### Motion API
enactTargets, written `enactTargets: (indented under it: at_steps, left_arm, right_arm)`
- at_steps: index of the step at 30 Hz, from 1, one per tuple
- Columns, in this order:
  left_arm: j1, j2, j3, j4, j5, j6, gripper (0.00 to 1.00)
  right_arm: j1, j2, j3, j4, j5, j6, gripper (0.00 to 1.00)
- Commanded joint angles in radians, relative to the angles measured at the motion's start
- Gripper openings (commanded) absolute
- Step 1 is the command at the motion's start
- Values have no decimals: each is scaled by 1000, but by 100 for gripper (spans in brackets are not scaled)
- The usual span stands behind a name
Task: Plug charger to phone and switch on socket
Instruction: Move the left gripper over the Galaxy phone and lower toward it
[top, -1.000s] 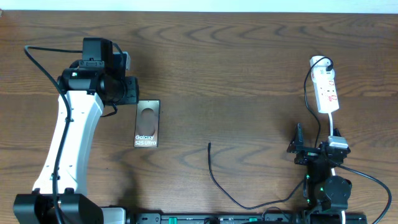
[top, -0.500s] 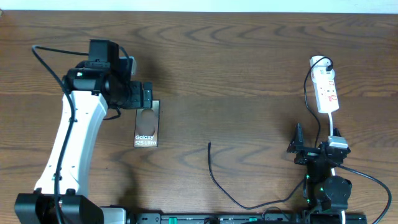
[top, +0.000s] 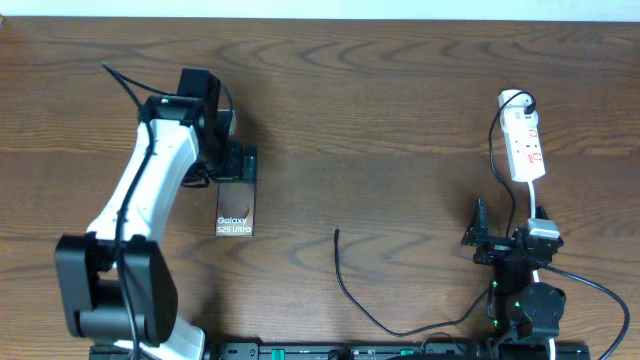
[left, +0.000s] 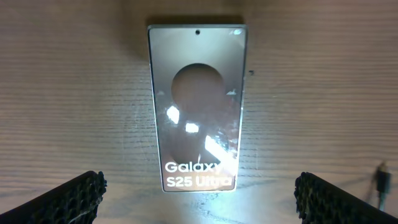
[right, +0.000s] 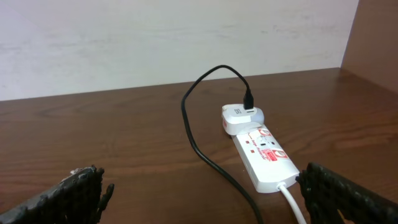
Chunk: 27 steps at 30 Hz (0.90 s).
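- Left gripper (top: 236, 162) is above the far end of the phone (left: 198, 106), fingers spread wide, gripping nothing.
- The phone lies flat on the table (top: 380, 100), lettering up, left of centre.
- The charger (top: 337, 245) has its free tip on bare wood, well apart from the phone, to its right.
- Right gripper (right: 208, 196) is wide open and empty, facing the socket (right: 264, 152) at the table's right side.

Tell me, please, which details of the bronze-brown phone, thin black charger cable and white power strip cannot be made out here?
- Overhead: the flat bronze-brown phone's far end is hidden under the left gripper; the thin black charger cable's plug tip is too small.
- Left wrist: the phone's charging port does not show.
- Right wrist: the white power strip's switch position is too small to tell.
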<state>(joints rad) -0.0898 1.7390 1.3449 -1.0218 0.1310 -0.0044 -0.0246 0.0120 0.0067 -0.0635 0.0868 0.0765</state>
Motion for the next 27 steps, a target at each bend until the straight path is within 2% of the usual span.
enactTargets:
  at_steps: [1, 12, 20, 27]
  left_arm:
    - [-2, 62, 21, -6, -12, -16, 99]
    - [-2, 113, -2, 89, -12, -16, 99]
    - [-2, 113, -12, 93, -11, -16, 99]
    - [-2, 113, -79, 150, -12, -16, 99]
  right_arm:
    - [12, -5, -1, -3, 11, 13, 99]
    - [13, -5, -1, -3, 11, 13, 99]
    - [13, -5, -1, -3, 11, 13, 99]
    - [13, -5, -1, -3, 11, 13, 99]
